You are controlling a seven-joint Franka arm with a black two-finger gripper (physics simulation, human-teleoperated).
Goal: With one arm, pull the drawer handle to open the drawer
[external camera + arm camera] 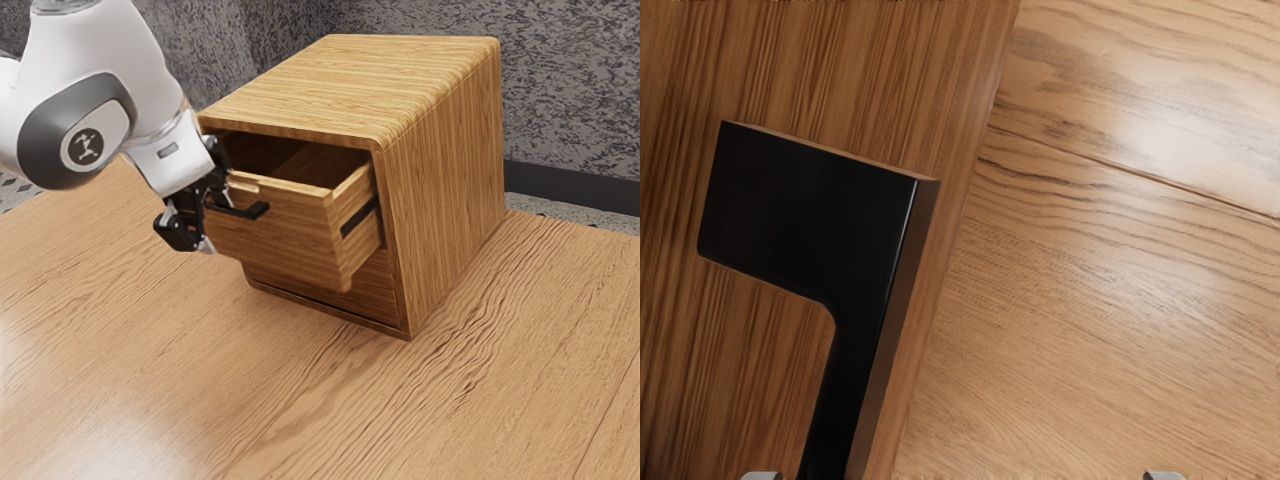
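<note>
Pincer [195,225] sits at the drawer handle [243,210], at the near end of the bar, hanging from the white arm [90,110] that comes in from the exterior view's left. Pincer state: spread wide. In the wrist view two pale fingertips [760,476] stand well apart, with the black handle [805,230] passing between them, much closer to one tip than to the other. Both tips are not seen touching it, so nothing is clamped. The exterior view does not resolve the contact between fingers and bar. The handle is a flat black bar with a bent foot, fixed to the drawer front [700,380] directly ahead of the pincer. The drawer [290,235] is partly pulled out of the cabinet [440,170]: its front stands clear of the cabinet face, its side wall with a dark runner slot is exposed, and a shadowed gap shows above its open top beyond the pincer. A lower panel [340,290] under the drawer remains flush with the cabinet face. The cabinet is light striped wood with a rounded top edge and stands on the wood-grain bench [300,400], on the far side of the pincer from the arm. Bare bench planks [1120,300] lie below and beside the drawer front. A grey speckled wall [570,80] is behind the cabinet.
</note>
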